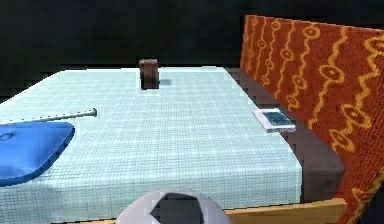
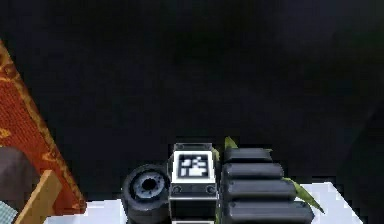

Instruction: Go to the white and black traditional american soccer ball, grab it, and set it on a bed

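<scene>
Low at the forward view's bottom edge, about the middle: the white and black panelled soccer ball [image 1: 172, 209], lower part cut off, showing against the near edge of the wide bed with the pale blue-green checked cover [image 1: 190, 130]. Straight beyond the ball, bare cover up to a small dark brown block [image 1: 149, 73] at the far edge; to the left, a flat blue pillow [image 1: 28, 150] with a thin grey metal bat [image 1: 62, 117] just above it; to the right, a small white and blue flat slab [image 1: 275, 119] near the red headboard with orange wavy pattern [image 1: 315, 75]. In the arm side view, low and about the middle, the gripper [image 2: 148, 188] as a dark round body left of a white square with black marks [image 2: 192, 166], with the dark ribbed arm [image 2: 256, 182] to the right and a pale surface [image 2: 335, 205] beneath. Cannot make out the fingers themselves, so cannot tell whether apart, together or set on something, nor whether holding anything. That headboard again, with a wooden bed corner [image 2: 45, 198], at the arm side view's left edge, apart from the gripper. Cannot tell the ball's direction from the fingers. Judging from the ball's place: bed dead ahead of it, so likely calls for carrying the ball forward past the near edge and onto the bare middle of the cover, clear of pillow and bat.
</scene>
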You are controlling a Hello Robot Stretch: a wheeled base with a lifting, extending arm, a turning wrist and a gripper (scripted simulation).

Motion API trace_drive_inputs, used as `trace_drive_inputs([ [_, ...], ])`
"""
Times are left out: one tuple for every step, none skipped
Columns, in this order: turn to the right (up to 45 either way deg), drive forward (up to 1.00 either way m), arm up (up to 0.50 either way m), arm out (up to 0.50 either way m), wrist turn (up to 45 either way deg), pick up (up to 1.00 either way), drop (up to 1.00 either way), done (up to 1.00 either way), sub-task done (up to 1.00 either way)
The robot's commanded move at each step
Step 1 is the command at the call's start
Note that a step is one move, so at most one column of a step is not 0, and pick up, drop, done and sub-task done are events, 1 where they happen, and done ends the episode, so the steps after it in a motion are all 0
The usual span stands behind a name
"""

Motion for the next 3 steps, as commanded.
trace_drive_inputs([
  [-3.0,0.0,0.0,0.0,0.0,0.0,0.0,0.0,0.0],
  [0.0,0.35,0.0,0.0,0.0,0.0,0.0,0.0,0.0],
  [45.0,0.0,0.0,0.0,0.0,0.0,0.0,0.0,0.0],
])
